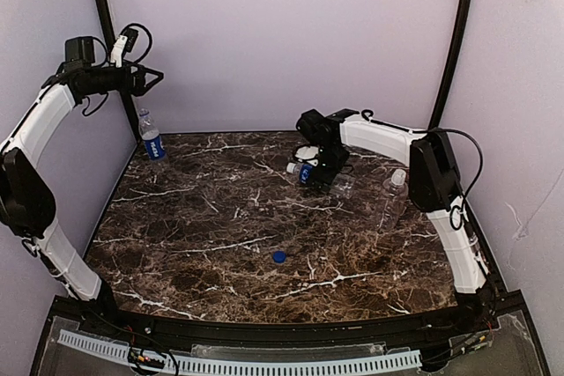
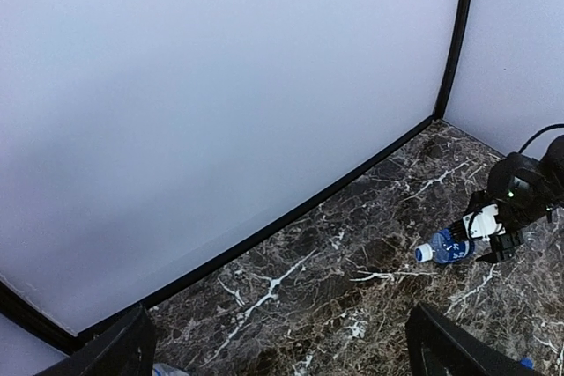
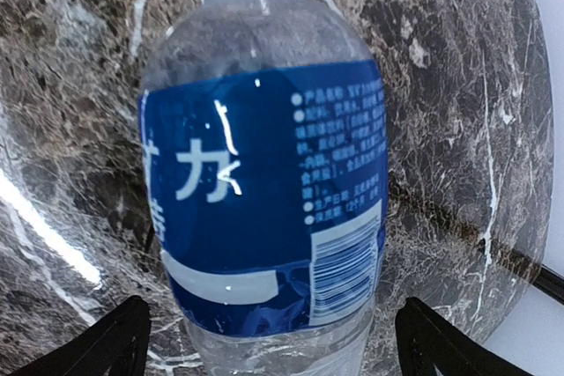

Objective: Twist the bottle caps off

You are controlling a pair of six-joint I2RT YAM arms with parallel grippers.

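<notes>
**Progress of the cap-removal task, seen from above and from both wrists.** One blue cap (image 1: pixel 278 257) lies loose on the desk (image 1: pixel 203 217), near the front edge and well apart from every bottle. This is taken to mean that one cap of three is already off. A labelled bottle (image 1: pixel 306 174) lies on its side just right of centre toward the back of the desk, neck pointing left, with its white cap (image 2: pixel 424 253) on the neck. The right pincer (image 3: pixel 271 305) hangs directly over this bottle, jaws wide, one finger on either side of the blue label. A thin gap shows on each side, so nothing is gripped. A plain bottle (image 1: pixel 394 198) appears to stand just to the right, close beside the right arm. Its top looks pale and is probably capped, though it is too small in view to be sure. A second labelled bottle (image 1: pixel 152 138) stands upright in the far left corner, close to the wall; whether it carries a cap cannot be told from these views. The left pincer (image 1: pixel 152 79) is raised high above that corner, jaws wide and empty. Judged state: roughly one third done. The lying bottle's cap, and probably one more, are left to unscrew, and no twist is under way.
</notes>
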